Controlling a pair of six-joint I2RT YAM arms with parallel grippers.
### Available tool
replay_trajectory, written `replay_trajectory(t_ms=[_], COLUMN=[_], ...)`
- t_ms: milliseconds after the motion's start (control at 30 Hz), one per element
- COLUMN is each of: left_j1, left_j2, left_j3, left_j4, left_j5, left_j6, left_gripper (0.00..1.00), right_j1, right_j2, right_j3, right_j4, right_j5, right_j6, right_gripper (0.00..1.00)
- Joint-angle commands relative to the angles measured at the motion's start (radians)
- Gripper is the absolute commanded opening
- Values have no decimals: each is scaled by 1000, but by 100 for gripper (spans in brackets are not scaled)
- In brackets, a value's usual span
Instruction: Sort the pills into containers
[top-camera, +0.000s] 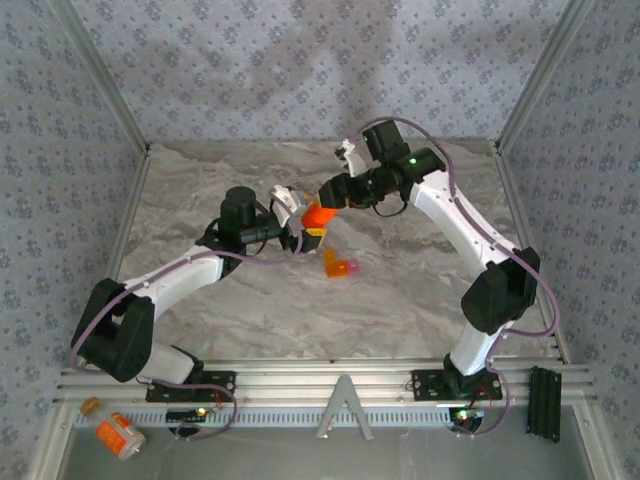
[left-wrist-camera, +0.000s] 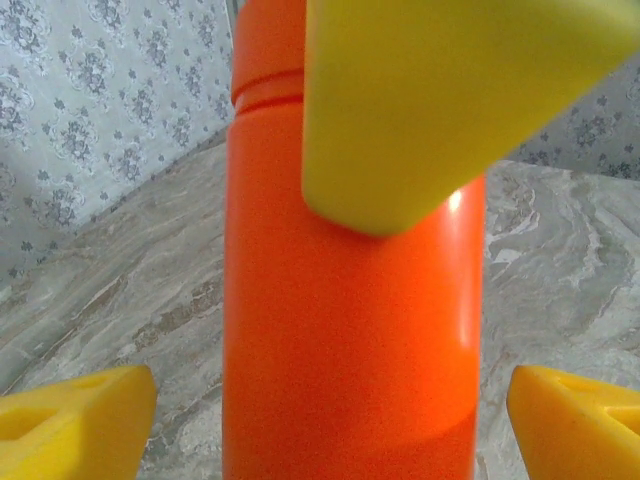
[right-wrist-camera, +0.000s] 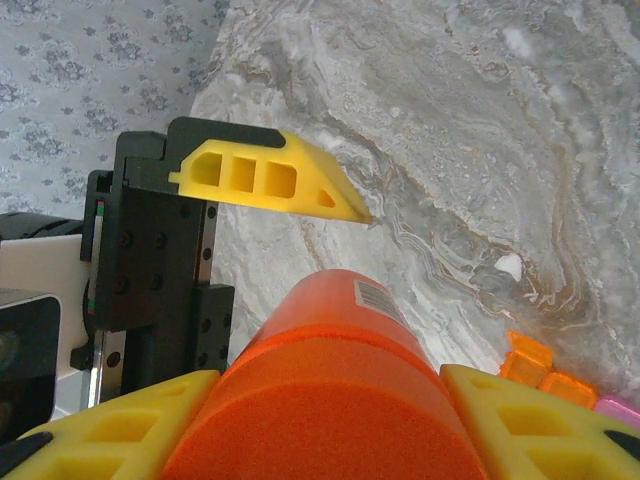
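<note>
- The orange pill bottle (top-camera: 318, 216) hangs in the air over the middle of the bench (top-camera: 420, 290), clamped at one end between the fingers of the right gripper (right-wrist-camera: 330, 375).
- The left gripper (left-wrist-camera: 331, 385) faces the bottle's other end with its fingers (left-wrist-camera: 80, 420) spread wide. They stand on either side of the bottle and touch nothing.
- The small box (top-camera: 340, 267), orange with a pink end, lies on the bench just beside and below the two grippers.
- The step in hand looks like a two-arm job on the bottle, either taking the cap off or passing it across. Which end carries the cap cannot be told for certain.
- Next, the left gripper probably needs to centre on the free end and close squarely. The right gripper has to hold firm so the smooth, round bottle does not twist or slip.
</note>
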Motion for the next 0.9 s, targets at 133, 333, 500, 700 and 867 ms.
replay_trajectory(t_ms=[133,333,500,700,867], left_j1=[-13,-11,-13,-13,-13], left_j2=[14,18,24,30,35], left_j3=[-7,-20,-15,-7,-2], left_j4=[83,111,123,116,105], left_j5=[30,23,29,42,51], left_j6=[-32,-57,-79,-85,-92], left_gripper=[89,84,72,57,38], right_j1=[28,37,40,42,41], right_j2=[12,12,12,15,16], right_j3=[27,24,18,9,-2], right_j4=[27,39,49,61,68], right_j5=[-31,-27,-26,-33,-37], right_j6=[20,30,38,45,53], right_gripper=[42,42,42,41,42])
